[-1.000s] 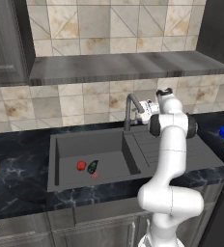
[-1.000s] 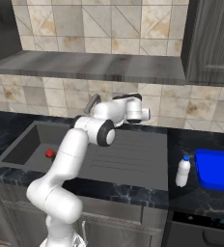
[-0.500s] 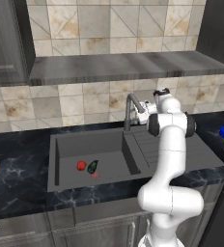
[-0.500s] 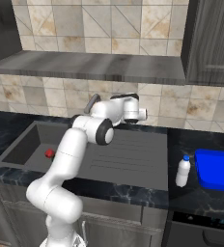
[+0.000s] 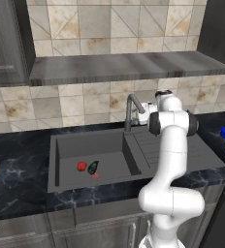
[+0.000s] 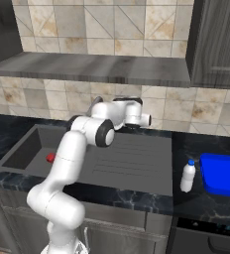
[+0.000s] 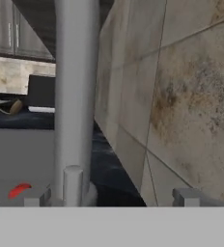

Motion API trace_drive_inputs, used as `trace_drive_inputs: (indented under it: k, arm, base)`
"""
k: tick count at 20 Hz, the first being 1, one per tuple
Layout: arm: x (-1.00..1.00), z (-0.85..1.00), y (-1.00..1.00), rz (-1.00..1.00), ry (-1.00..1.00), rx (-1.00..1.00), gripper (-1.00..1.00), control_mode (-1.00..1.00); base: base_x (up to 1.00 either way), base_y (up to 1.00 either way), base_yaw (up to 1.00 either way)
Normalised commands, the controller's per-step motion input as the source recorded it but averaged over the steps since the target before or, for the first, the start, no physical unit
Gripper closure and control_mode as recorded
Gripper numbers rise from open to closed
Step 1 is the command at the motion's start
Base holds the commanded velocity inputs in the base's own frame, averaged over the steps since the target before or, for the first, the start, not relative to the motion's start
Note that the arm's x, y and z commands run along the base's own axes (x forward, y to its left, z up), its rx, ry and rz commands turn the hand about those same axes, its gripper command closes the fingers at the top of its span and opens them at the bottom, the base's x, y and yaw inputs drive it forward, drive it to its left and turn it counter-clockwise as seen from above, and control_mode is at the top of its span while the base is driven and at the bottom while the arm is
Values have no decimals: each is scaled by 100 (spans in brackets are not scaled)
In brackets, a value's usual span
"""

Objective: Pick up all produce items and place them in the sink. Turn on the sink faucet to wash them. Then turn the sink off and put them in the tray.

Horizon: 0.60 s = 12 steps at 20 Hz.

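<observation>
White bottle [image 6: 187,176] upright on counter [image 6: 186,208] (dark marble).

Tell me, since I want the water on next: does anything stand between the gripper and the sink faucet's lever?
Nothing visible does. In the hand view the open gripper looks straight at the sink faucet from close by, with its small lever between the fingertips. The produce items already lie in the sink.

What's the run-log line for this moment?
produce: bright red round ball and dark green-black oval in dark grey sink basin | pincer: open, at tall grey faucet spout | tray: unloaded
</observation>
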Motion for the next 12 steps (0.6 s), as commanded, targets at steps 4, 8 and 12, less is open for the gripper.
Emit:
trace_drive_inputs:
  k: [4,8,12]
  arm:
    - [-7,0,0,-18,0,0,-100,-100]
    - [-4,0,0,-18,0,0,-100,-100]
    - [-5,-2,3,-17,-1,0,-100,-100]
  base:
    - [0,0,0]
    - [0,0,0]
    - [0,0,0]
